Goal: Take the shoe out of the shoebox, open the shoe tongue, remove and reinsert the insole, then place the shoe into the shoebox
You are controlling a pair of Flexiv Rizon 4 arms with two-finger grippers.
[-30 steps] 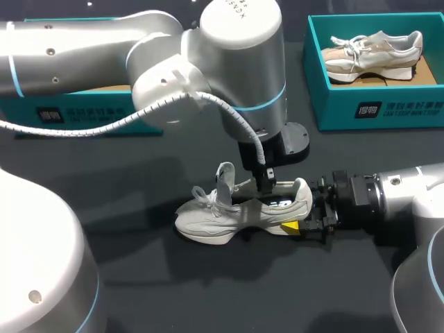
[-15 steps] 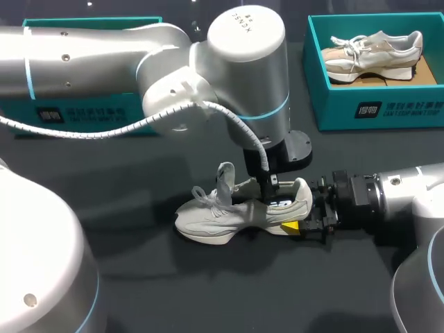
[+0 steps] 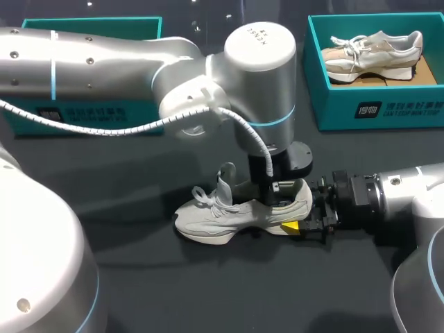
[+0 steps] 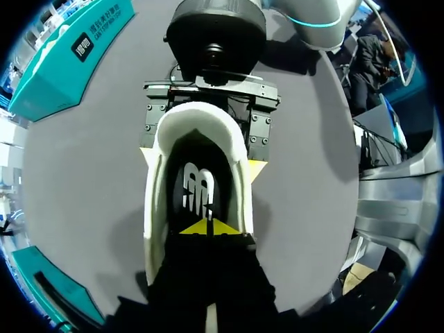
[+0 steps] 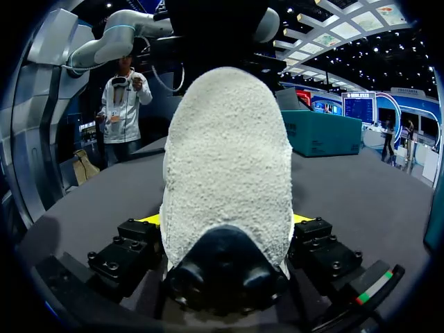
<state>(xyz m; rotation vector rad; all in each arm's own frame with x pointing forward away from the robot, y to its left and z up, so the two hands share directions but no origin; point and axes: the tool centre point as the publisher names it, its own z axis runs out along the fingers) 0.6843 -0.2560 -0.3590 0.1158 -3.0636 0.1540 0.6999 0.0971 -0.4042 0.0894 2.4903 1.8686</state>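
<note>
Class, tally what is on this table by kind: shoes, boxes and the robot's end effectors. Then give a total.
Sneakers: 2 (table sneaker; boxed sneaker in the right shoebox)
Teal shoeboxes: 2 (left shoebox and the right one)
End effectors: 2 (left end effector; right end effector)
Total: 6

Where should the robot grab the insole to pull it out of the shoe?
Pinch the insole at its heel end, from straight above. The shoe stands on its sole, the right gripper shut on its heel, so its opening faces up and that end shows; the rest hides under the laces.
</note>
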